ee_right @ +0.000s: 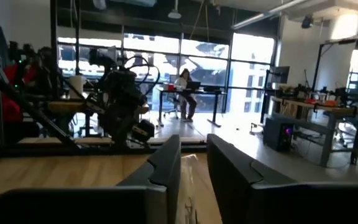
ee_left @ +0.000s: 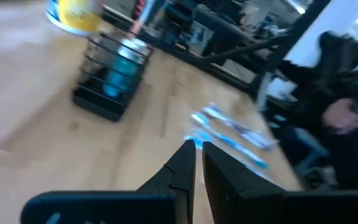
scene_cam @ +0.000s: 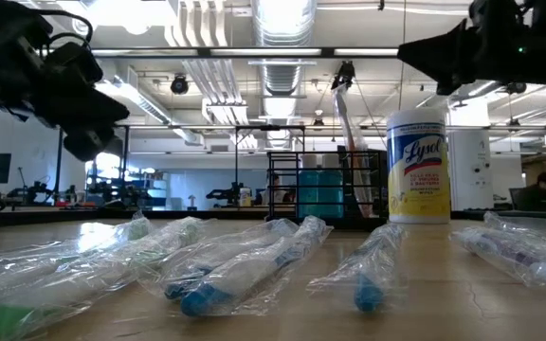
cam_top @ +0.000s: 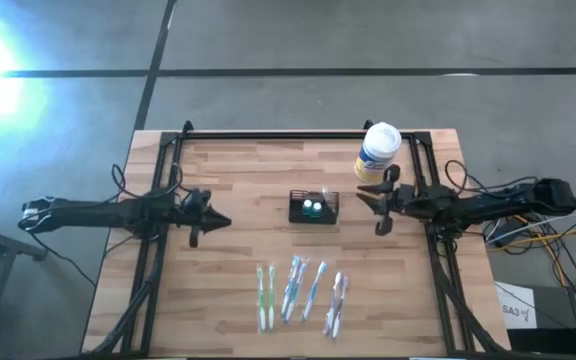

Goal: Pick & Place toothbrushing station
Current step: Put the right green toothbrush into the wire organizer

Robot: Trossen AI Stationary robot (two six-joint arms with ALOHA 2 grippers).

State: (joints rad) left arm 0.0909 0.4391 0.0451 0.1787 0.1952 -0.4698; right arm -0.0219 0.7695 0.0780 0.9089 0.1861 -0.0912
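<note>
The black wire-mesh caddy [cam_top: 314,207] stands on its base at the middle of the wooden table, with white-capped teal bottles inside. It also shows in the low view [scene_cam: 325,194] and the left wrist view [ee_left: 112,78]. My left gripper [cam_top: 220,222] hovers to the caddy's left with its fingers almost together [ee_left: 199,149] and empty. My right gripper [cam_top: 366,203] hovers just to the caddy's right, with a narrow gap between its fingers [ee_right: 193,155], and is empty.
A white canister with a yellow label [cam_top: 378,152] stands at the far right, close to my right gripper. Several toothbrushes in clear bags [cam_top: 298,292] lie near the table's front edge. A black frame [cam_top: 298,134] runs along the table's far side and sides.
</note>
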